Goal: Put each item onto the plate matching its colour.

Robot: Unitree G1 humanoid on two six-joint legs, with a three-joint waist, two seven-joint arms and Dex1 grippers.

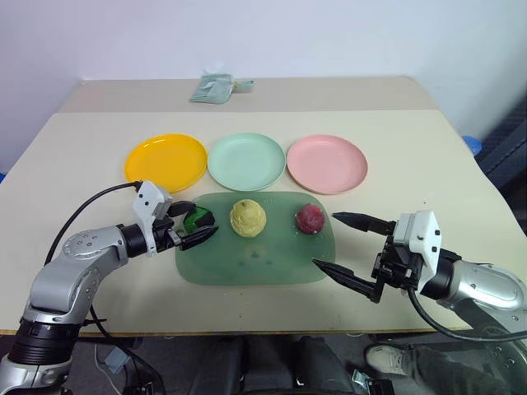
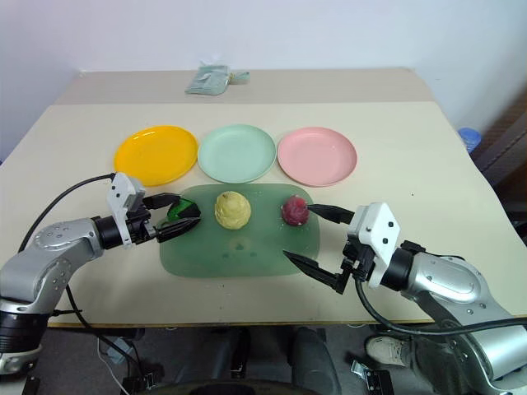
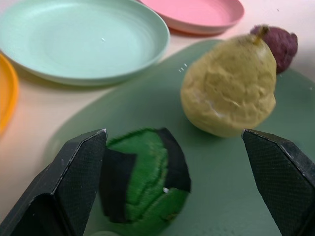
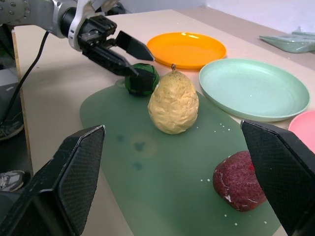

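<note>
Two open hands, left hand [image 1: 196,228] straddling green lump [image 3: 145,179]

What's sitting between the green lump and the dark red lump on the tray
The pale yellow bumpy lump stands between the green lump and the dark red lump on the translucent green tray, as the left eye view shows.

Three items [image 1: 248,217] sit in a row on the tray [image 1: 247,267], with three plates [image 1: 246,160] in a row behind it
</note>
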